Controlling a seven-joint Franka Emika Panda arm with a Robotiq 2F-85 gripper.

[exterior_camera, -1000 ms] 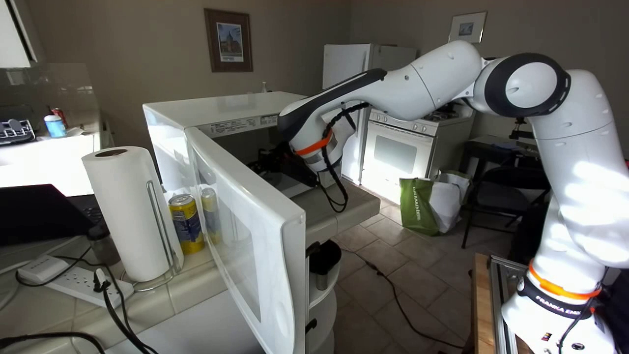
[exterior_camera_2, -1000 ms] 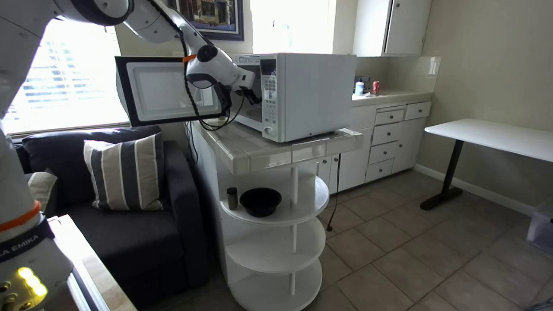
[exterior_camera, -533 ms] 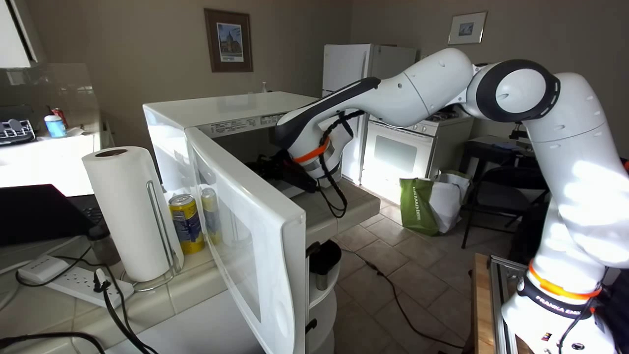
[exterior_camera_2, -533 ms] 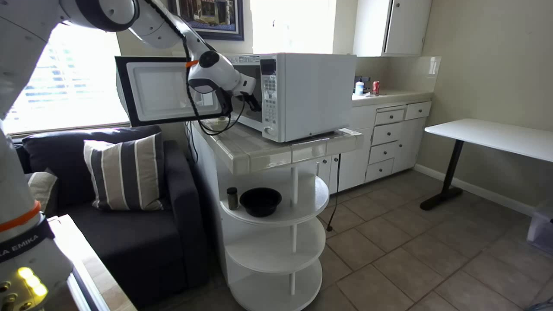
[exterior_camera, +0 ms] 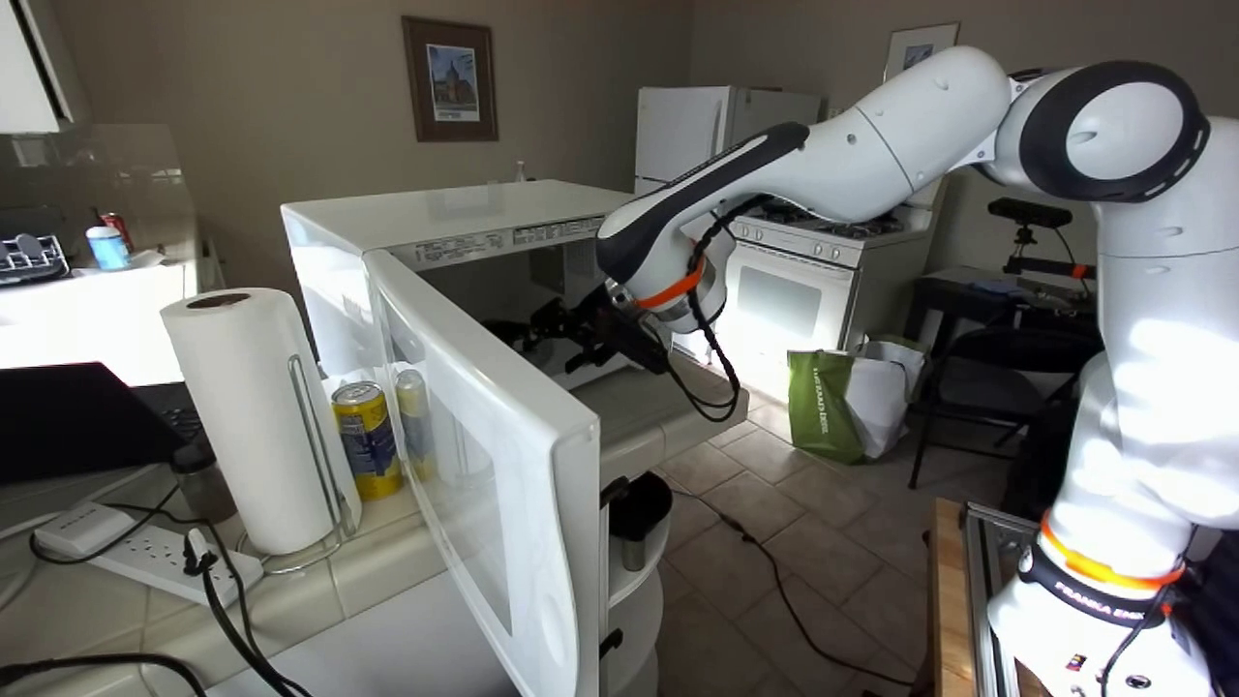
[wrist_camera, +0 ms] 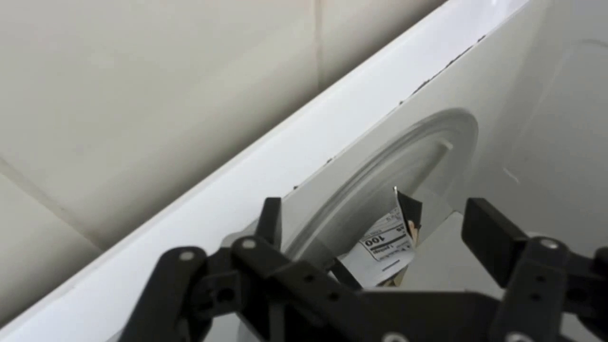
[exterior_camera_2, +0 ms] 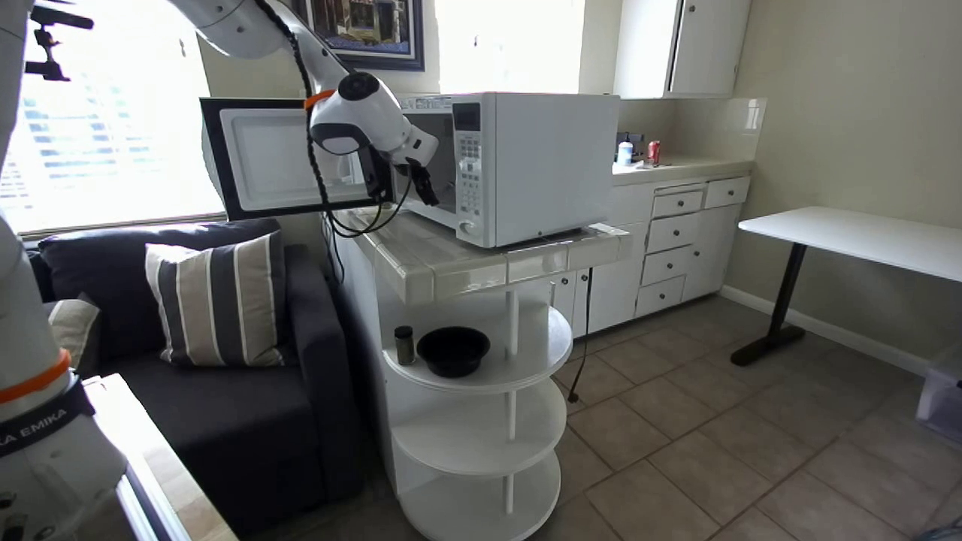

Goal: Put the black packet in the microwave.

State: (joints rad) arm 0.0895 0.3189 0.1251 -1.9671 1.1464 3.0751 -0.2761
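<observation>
The black packet (wrist_camera: 382,244) lies inside the white microwave (exterior_camera_2: 556,173), on or against its turntable (wrist_camera: 444,123). A white printed label and a dark, raised corner of it show in the wrist view. My gripper (wrist_camera: 374,221) is open, its fingers wide apart with nothing gripped; the packet lies beyond them, framed by the gap. In an exterior view the gripper (exterior_camera: 559,344) is at the microwave's mouth, fingers spread. The microwave door (exterior_camera: 484,436) stands swung wide. From outside, the packet is hard to make out in the dark interior.
The microwave sits on a tiled counter (exterior_camera_2: 421,248). Beside its door stand a paper towel roll (exterior_camera: 261,426) and a yellow can (exterior_camera: 368,440). Below, a shelf (exterior_camera_2: 518,368) holds a black bowl (exterior_camera_2: 453,351) and a small jar (exterior_camera_2: 404,344). A cable loop (exterior_camera: 716,407) hangs from my wrist.
After dipping slightly, my arm has drawn back, bringing the gripper from inside the microwave out toward its opening. The jaws have opened. The door has not moved.
</observation>
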